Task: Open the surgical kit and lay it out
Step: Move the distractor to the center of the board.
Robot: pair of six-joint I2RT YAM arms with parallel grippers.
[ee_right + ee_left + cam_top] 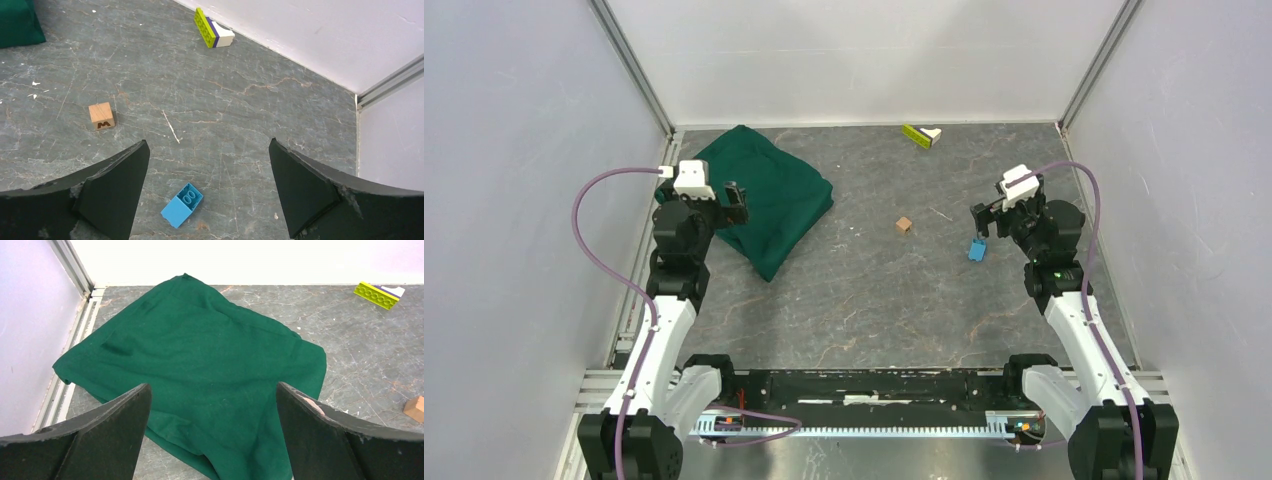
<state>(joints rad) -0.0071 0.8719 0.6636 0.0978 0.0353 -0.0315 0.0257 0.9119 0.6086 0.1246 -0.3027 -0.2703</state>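
Toward the far-left corner of the table [864,290] lies the surgical kit [774,195], a folded bundle of dark green cloth; no tray or steel tool shows, so its contents are hidden. From above the bundle reads as a rough diamond, a little longer across than from far to near; one corner points at the near edge, one at the left wall [524,200], one at the middle of the table.

The left gripper [734,203] hangs over the bundle's near-left part with its jaws spread wide and nothing between them; in its wrist view the cloth fills the gap between the fingers and runs on ahead and to the right. The fingertips do not touch the fabric.

The right gripper [982,220] is well apart from the kit, on the other side of the table, likewise spread wide and empty, above a blue block [976,250]; a brown block [904,224] and a yellow-green block [921,135] lie between and beyond.

The left arm is plainly the nearer; the first fold probably falls to it, pinching a loose corner and drawing it outward.
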